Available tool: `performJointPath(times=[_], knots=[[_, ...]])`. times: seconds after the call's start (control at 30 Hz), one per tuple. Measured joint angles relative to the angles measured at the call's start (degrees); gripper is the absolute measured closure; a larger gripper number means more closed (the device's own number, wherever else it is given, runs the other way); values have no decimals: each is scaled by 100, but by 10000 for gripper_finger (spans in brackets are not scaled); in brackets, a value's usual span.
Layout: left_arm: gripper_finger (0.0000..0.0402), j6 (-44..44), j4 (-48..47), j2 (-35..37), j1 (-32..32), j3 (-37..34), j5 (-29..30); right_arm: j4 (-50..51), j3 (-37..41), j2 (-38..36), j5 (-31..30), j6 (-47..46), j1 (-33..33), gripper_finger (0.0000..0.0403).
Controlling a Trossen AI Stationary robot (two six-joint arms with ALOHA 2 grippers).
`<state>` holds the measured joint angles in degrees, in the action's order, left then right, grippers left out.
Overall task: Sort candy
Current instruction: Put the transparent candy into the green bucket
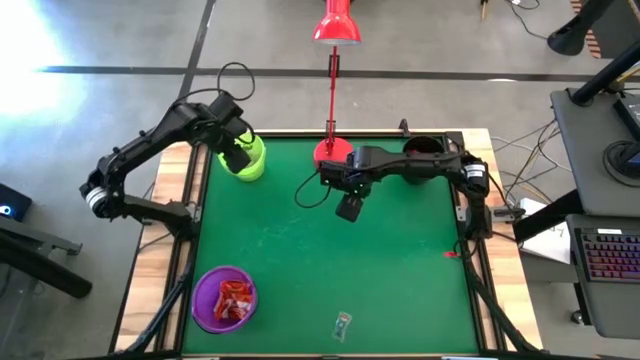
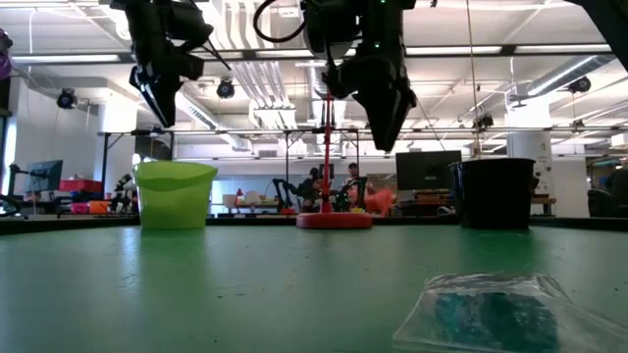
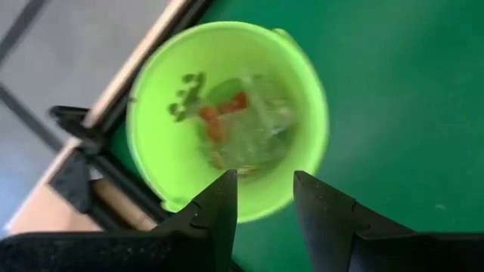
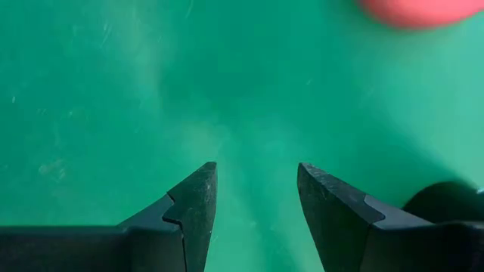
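My left gripper (image 3: 265, 181) hangs open above the lime-green cup (image 1: 247, 160), with nothing between its fingers. Several clear greenish and orange candy pieces (image 3: 242, 125) lie inside that cup. My right gripper (image 4: 257, 177) is open over bare green mat near the table's middle (image 1: 348, 207), pointing down and clear of the surface. A purple cup (image 1: 224, 298) at the near left holds red candy (image 1: 235, 299). One clear greenish candy (image 1: 343, 322) lies flat on the mat near the front edge and shows large in the low view (image 2: 486, 312).
The red lamp's base (image 1: 330, 152) stands at the far middle, its stem rising over the back edge. A black cup (image 1: 423, 147) sits at the far right, under the right arm. A small red item (image 1: 452, 253) lies by the right edge. Wooden rails border the green mat (image 1: 400, 290).
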<state>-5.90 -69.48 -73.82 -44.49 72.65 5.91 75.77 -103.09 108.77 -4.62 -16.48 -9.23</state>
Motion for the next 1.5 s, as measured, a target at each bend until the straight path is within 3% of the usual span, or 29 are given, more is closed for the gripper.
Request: performJointPath(times=[0.17,0.53,0.97,1.27,1.5], knots=[[287,90,93,437,183,-313,-437,58,192,2,365,-414,233,225],[287,348,119,1382,853,-869,-516,17,247,2,877,-2062,1049,225],[287,63,282,1923,934,-866,-514,-477,245,2,623,-6056,2279,225],[287,-113,393,2049,934,-866,-511,-1511,255,2,607,-6213,2749,225],[287,-259,390,2116,934,-869,-511,-2183,262,165,128,-7189,3122,225]])
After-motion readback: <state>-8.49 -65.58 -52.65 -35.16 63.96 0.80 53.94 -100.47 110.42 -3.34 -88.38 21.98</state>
